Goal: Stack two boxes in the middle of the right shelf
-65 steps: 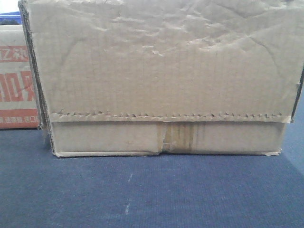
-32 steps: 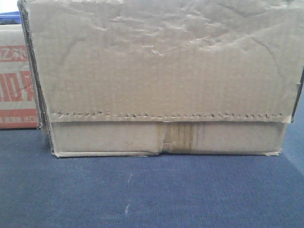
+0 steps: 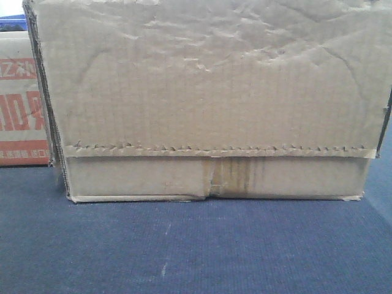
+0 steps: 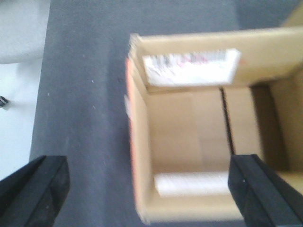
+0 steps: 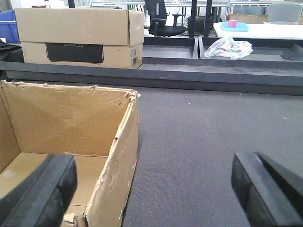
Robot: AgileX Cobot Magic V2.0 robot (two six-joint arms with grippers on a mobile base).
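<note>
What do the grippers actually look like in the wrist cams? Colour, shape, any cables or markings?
The left gripper has two matt black, blocky fingers with bevelled edges. The right gripper has the same black fingers, chunky with rounded corners. No cables, markings or arm links are visible in any view.

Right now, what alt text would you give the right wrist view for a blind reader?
An open-topped, torn-edged brown cardboard box sits lower left on grey carpet, with the open right pincer straddling its side wall. Behind, a closed carton rests on a dark ledge, a crumpled plastic bag farther right.
</note>
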